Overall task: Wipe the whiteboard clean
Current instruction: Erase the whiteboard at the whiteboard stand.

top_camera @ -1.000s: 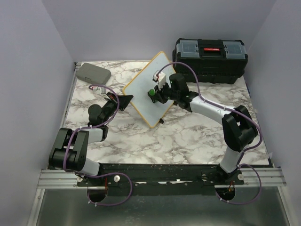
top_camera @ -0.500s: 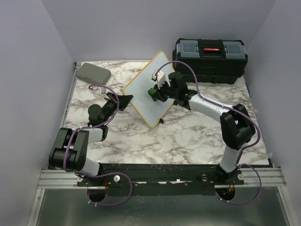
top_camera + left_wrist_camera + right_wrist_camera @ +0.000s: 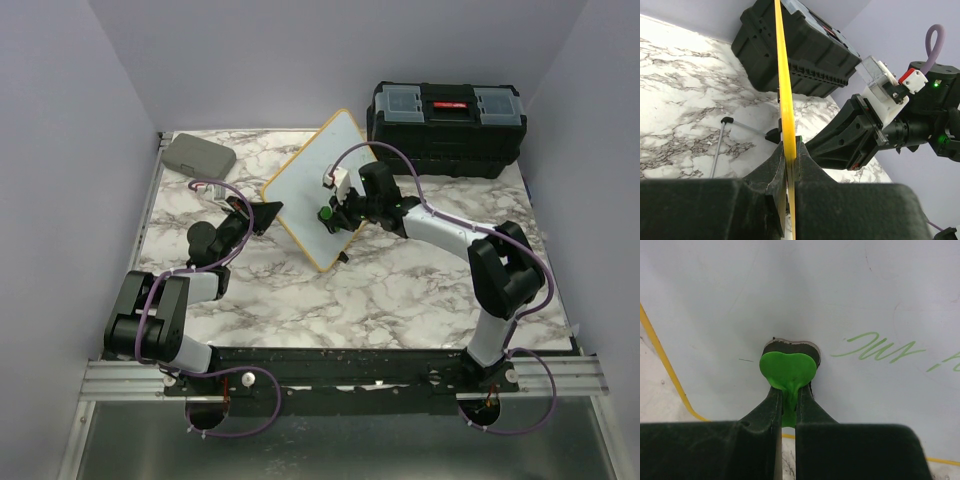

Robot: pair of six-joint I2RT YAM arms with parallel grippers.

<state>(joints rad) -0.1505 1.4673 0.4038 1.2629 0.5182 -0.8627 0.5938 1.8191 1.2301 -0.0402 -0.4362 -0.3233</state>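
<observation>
Marble table [image 3: 400, 290], toolbox [image 3: 447, 125] behind whiteboard [image 3: 300, 195]

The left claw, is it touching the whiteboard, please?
Touching. The left wrist view shows the left claw clamped on the yellow edge of the whiteboard, with no gap.

A robot test cell in a lab, not a home; plain pale-violet panels [image 3: 80, 150] wall in a marble-patterned surface [image 3: 400, 290] on three sides; the left arm [image 3: 160, 315] and right arm [image 3: 505, 270] stand bolted to an aluminium rail [image 3: 120, 378] at its near edge; purple cables [image 3: 205, 183] loop along them; a black toolbox [image 3: 446, 125] sits at the back.
</observation>
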